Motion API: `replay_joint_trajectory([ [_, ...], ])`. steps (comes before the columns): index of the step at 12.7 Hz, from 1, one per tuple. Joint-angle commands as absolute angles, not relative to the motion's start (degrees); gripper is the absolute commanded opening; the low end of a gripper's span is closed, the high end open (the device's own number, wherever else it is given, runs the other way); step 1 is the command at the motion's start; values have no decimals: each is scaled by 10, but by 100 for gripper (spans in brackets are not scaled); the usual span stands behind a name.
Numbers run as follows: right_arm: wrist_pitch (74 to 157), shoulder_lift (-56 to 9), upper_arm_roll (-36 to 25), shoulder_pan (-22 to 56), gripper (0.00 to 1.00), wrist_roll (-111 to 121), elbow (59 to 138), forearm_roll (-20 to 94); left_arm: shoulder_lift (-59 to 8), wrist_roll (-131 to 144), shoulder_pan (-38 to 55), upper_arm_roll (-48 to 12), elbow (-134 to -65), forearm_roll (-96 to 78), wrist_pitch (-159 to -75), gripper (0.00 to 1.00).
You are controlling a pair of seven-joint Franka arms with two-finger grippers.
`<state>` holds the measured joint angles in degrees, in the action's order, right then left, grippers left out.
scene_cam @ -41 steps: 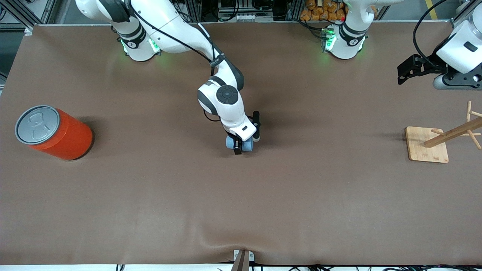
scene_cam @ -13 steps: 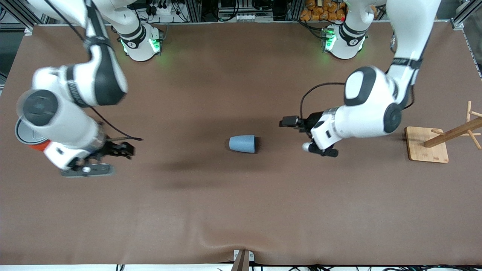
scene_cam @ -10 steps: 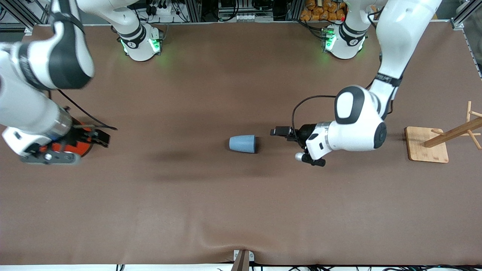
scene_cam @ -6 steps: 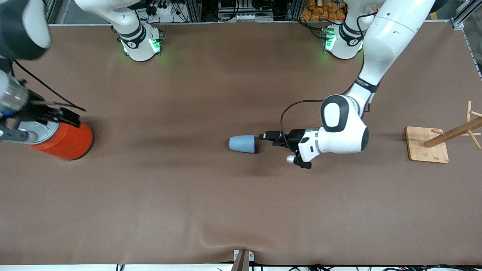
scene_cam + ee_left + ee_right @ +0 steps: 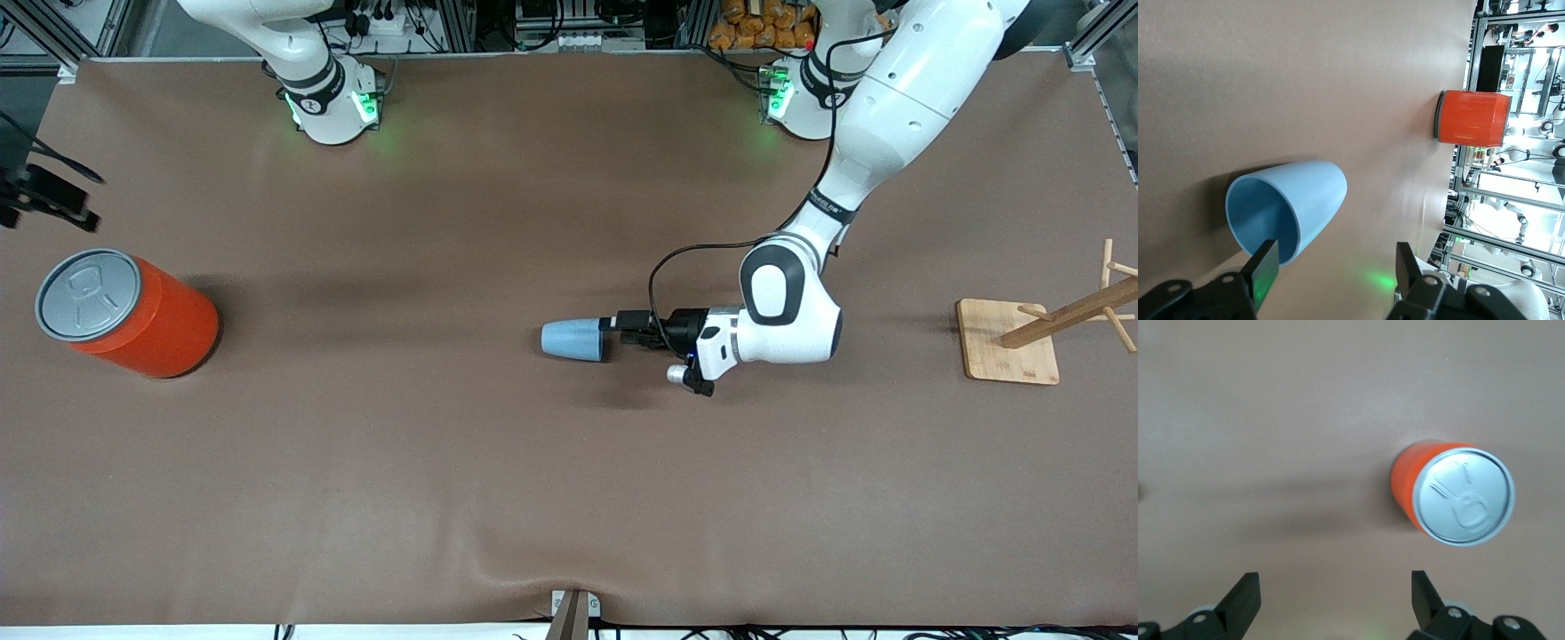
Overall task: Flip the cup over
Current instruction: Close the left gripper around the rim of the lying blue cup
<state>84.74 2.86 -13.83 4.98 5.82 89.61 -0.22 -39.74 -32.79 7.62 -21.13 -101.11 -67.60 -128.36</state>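
Observation:
The light blue cup point(image 5: 573, 340) lies on its side mid-table, its mouth toward the left arm's end. In the left wrist view the cup point(image 5: 1291, 203) shows its open mouth. My left gripper point(image 5: 613, 328) is open, low at the cup's mouth. In the left wrist view my left gripper point(image 5: 1335, 273) has one finger point(image 5: 1265, 268) in front of the mouth's rim and the other beside the cup, nothing gripped. My right gripper point(image 5: 40, 197) is open and empty, up at the right arm's end of the table; its wrist view point(image 5: 1331, 595) looks down at the table.
An orange can with a grey lid point(image 5: 124, 311) stands at the right arm's end, also seen in the right wrist view point(image 5: 1458, 495) and the left wrist view point(image 5: 1469, 118). A wooden rack on a square base point(image 5: 1009, 342) stands at the left arm's end.
My right gripper let go of the cup and drew back past the orange can. My left gripper came in from the rack's end and reached the cup's mouth.

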Motion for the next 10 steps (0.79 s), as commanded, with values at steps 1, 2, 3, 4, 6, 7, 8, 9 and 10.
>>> replay_joint_trajectory([
  [1,838,47,-124,17,100,83,917,8,-398,-348,98,-214,-1026,-704,-1332,74],
  [2,832,48,-125,18,100,79,917,8,-399,-363,100,-214,-1031,-718,-1340,72],
  [3,824,49,-124,19,100,75,916,8,-405,-387,100,-214,-1034,-730,-1341,71],
  [4,824,51,-124,20,100,72,917,8,-414,-411,100,-214,-1034,-746,-1341,70],
  [6,824,51,-123,24,100,71,918,8,-417,-428,102,-214,-1034,-774,-1341,68],
  [7,825,50,-123,27,100,61,918,9,-418,-429,103,-214,-1032,-775,-1341,64],
  [8,825,50,-122,37,100,47,918,9,-423,-429,104,-214,-1029,-776,-1341,62],
  [9,825,50,-119,43,100,31,918,10,-428,-429,104,-214,-1026,-779,-1341,59],
  [10,827,49,-105,37,100,29,918,11,-431,-430,104,-214,-1019,-785,-1341,57],
])
